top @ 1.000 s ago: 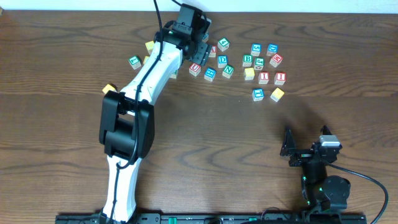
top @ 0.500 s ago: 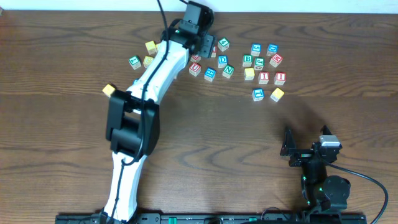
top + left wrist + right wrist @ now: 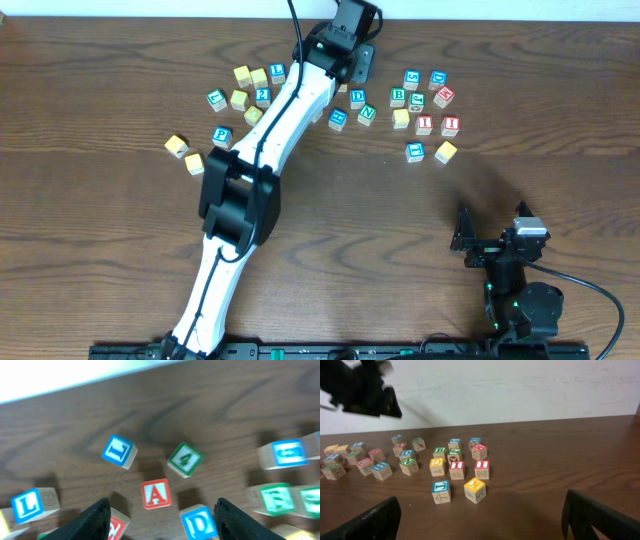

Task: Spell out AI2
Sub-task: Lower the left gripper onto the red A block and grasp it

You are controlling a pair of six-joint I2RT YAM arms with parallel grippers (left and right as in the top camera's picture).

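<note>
My left end effector [image 3: 161,510] had swung toward three o'clock and hung released, empty, over the red A block [image 3: 155,494] because AI2 starts with it.

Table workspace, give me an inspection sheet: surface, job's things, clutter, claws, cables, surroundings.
Surface: brown wood table.
Job's things: A block; two red I blocks side by side; a 2 not confirmed.
Clutter: other blocks scattered, such as 4 block and D block.
Claws: left claw open, A block framed between its fingers; right claw open, short of the blocks.
Cables: left cable and right cable, both black.
Surroundings: white wall.
</note>
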